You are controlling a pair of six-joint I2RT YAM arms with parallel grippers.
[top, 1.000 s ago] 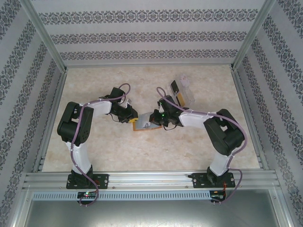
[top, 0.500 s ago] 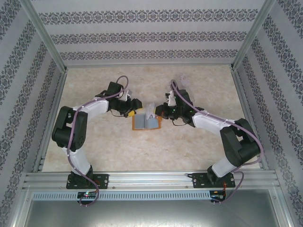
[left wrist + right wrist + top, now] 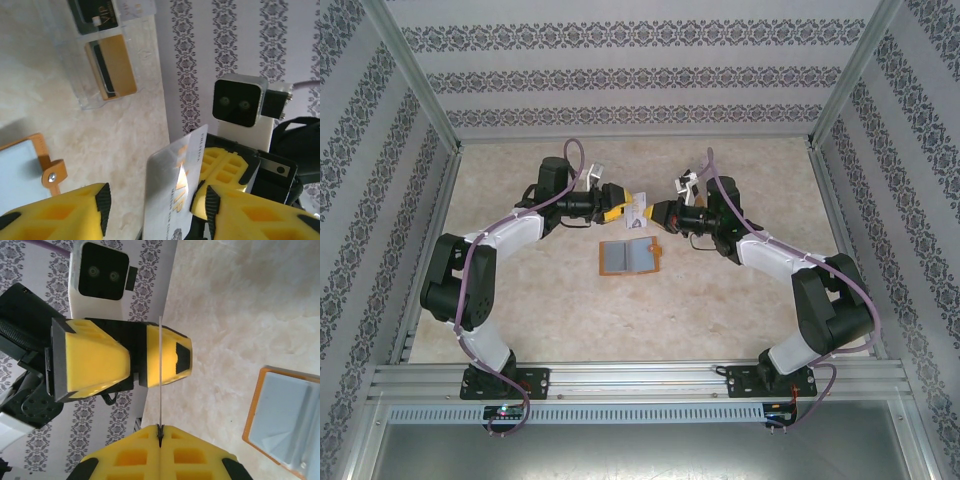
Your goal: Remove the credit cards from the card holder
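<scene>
Lifted since the earlier frame off the card holder lying open on the desk, right end effector pinches white credit card aloft, left end effector spread around it; left should close squarely before right releases.

The counter is pale with a marble pattern. The orange card holder lies open and flat near its middle. A clear tray rests nearer the far and right edges.
</scene>
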